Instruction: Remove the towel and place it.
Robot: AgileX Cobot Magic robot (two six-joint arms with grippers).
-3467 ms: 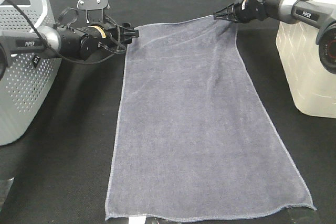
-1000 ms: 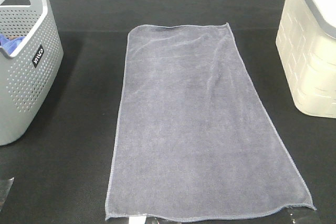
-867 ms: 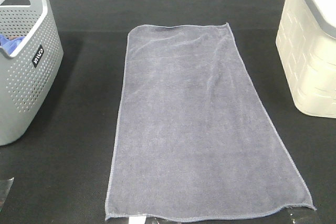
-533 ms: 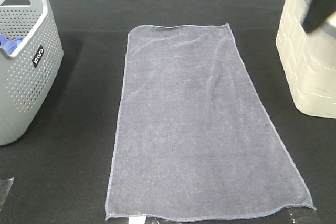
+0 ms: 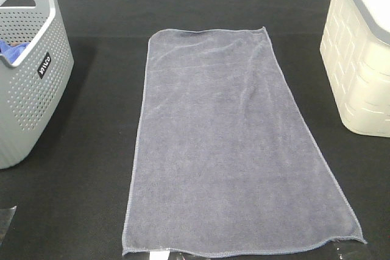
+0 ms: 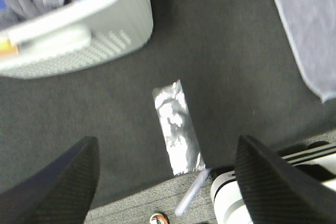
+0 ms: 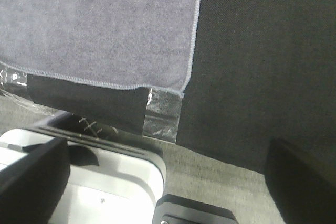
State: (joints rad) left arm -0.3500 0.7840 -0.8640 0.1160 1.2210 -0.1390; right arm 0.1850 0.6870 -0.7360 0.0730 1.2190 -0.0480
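One towel is found spread flat on the black table, lying between two containers and touching neither; one grey perforated basket stands to its left, with blue cloth visible inside, and one cream bin stands to its right; three strips of clear tape are noted at the table's near edge, one seen by the left wrist camera and two just beside the towel; the left gripper and the right gripper are both seen with fingers spread wide, nothing being held; neither arm is visible in the overhead view.
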